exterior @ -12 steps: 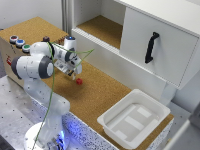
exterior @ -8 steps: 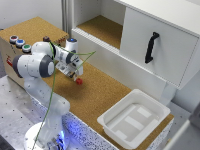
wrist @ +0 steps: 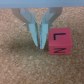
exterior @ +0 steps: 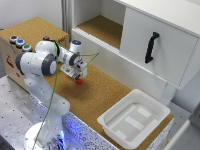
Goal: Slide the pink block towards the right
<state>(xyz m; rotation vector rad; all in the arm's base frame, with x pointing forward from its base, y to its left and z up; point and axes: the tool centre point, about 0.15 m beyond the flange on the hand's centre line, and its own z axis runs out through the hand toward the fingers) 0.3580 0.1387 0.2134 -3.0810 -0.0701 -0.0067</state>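
Observation:
The pink block [wrist: 59, 41] is a small reddish-pink cube with dark letters on its faces, lying on the cork table top. In the wrist view it rests right beside my gripper [wrist: 39, 42], against the outer side of one finger [wrist: 45, 34]. The fingers are close together with nothing between them, so the gripper is shut. In the exterior view the gripper [exterior: 77, 76] points down at the table with the pink block [exterior: 79, 81] just under its tip.
A white tray [exterior: 134, 120] stands on the table at the exterior view's right. Behind is a cabinet with an open shelf [exterior: 102, 29] and a door with a black handle [exterior: 151, 47]. Round coloured buttons [exterior: 20, 43] sit on a box at the exterior view's left.
The gripper has shifted slightly towards the exterior view's right. The fingers stay shut.

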